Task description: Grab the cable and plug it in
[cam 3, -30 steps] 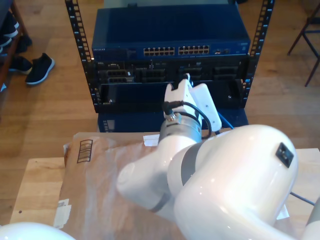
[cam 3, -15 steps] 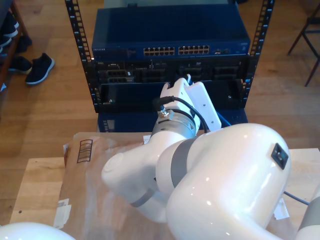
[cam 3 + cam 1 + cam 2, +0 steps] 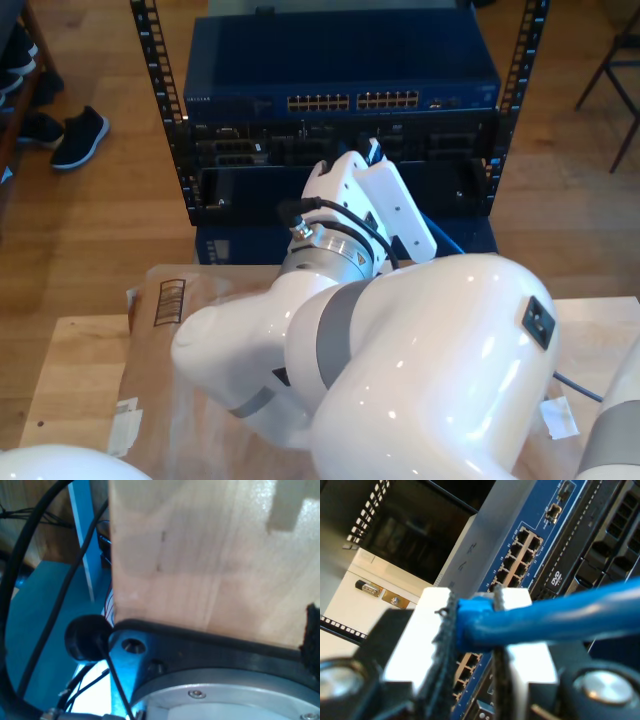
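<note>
The blue cable (image 3: 555,617) is clamped near its end between the white pads of my second gripper (image 3: 475,615), which is shut on it. Its plug end is hidden between the pads. Just beyond the gripper is the blue network switch (image 3: 520,550) with its rows of open ports (image 3: 512,560). In the exterior view my second gripper (image 3: 372,152) points at the rack below the switch's port row (image 3: 350,101). A stretch of the cable (image 3: 452,240) trails toward the exterior view's right, behind the white arm.
The black rack (image 3: 150,90) holds the switch (image 3: 340,60) and darker units (image 3: 300,150) below it. A brown paper-covered table (image 3: 180,330) lies under the big white arm (image 3: 420,370). Shoes (image 3: 78,135) sit at the exterior view's left. The first wrist view shows a wooden board (image 3: 200,555) and black cables (image 3: 30,555).
My second arm's wrist has swung toward the exterior view's left and slightly closer to the rack, still holding the cable.
</note>
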Robot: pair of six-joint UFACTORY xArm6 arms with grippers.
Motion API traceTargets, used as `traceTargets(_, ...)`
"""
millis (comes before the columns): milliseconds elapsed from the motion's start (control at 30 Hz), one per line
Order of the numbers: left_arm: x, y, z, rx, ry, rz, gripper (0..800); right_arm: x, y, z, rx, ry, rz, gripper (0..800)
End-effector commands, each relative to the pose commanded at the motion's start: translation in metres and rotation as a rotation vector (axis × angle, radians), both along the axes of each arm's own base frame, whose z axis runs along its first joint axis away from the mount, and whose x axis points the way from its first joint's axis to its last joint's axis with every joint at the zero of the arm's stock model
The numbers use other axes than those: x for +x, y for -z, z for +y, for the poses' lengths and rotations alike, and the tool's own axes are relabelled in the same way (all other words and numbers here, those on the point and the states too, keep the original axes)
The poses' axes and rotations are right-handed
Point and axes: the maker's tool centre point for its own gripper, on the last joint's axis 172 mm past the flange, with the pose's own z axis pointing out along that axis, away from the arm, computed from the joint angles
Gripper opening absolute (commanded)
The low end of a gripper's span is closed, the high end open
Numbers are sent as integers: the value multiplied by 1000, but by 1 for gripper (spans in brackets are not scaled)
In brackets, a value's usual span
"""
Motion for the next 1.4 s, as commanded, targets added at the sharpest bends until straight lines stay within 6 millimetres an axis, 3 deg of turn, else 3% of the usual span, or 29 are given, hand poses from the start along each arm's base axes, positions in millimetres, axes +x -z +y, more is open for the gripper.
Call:
traceTargets(133, 0, 0, 0, 0, 0, 0, 800, 2, -7, 1, 37, 17, -8, 1)
traceTargets(233, 0, 0, 0, 0, 0, 0, 800, 4, 2, 1, 25, 22, 3, 1)
traceTargets(333, 0, 0, 0, 0, 0, 0, 800, 9, 9, -19, 37, 60, 6, 1)
traceTargets(433, 0, 0, 0, 0, 0, 0, 800, 17, 8, -21, 157, 87, -44, 1)
traceTargets(633, 0, 0, 0, 0, 0, 0, 800, 35, 5, -31, 180, 126, -68, 1)
traceTargets(833, 0, 0, 0, 0, 0, 0, 800, 34, 5, -40, 178, 152, -78, 0)
traceTargets(1033, 0, 0, 0, 0, 0, 0, 800, 24, -12, -48, 242, 207, -168, 0)
traceTargets(1233, 0, 0, 0, 0, 0, 0, 800, 18, 15, -52, 251, 196, -143, 2)
traceTargets(1300, 0, 0, 0, 0, 0, 0, 800, 18, 13, -53, 267, 193, -144, 1)
traceTargets(1400, 0, 0, 0, 0, 0, 0, 800, 15, 25, -67, 286, 207, -143, 0)
